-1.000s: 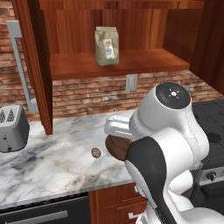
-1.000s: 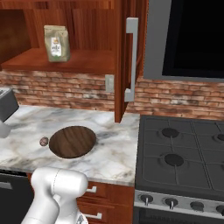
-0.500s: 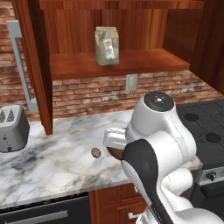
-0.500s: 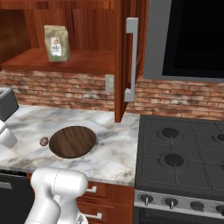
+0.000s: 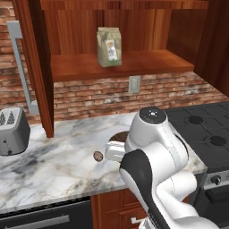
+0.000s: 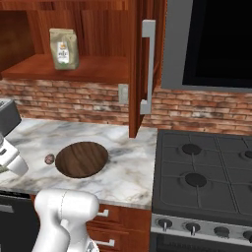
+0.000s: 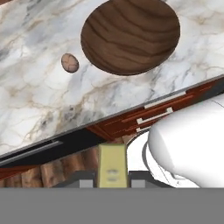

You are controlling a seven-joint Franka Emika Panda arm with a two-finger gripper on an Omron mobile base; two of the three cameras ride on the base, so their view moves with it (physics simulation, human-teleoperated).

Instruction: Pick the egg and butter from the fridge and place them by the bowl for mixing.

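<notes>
pale yellow butter (image 7: 112, 165) clamped in the tool (image 7: 112, 183), long axis pointing toward the bowl (image 7: 130, 36)

The round dark brown bowl (image 7: 130, 36) beneath me shows wavy wood grain under a low satin sheen. The small tan-brown egg (image 7: 69, 62) beside it looks matt and faintly speckled. The white, grey-veined marble countertop (image 7: 39, 100) is smooth and polished. The pale yellow butter stick (image 7: 112, 166) clamped between my fingers appears waxy and matt. The toaster (image 5: 12, 130) is brushed grey metal. The bag (image 5: 109, 46) on the reddish wooden shelf (image 5: 120, 64) looks like dull paper. The wall (image 5: 103, 92) is rough brick.
</notes>
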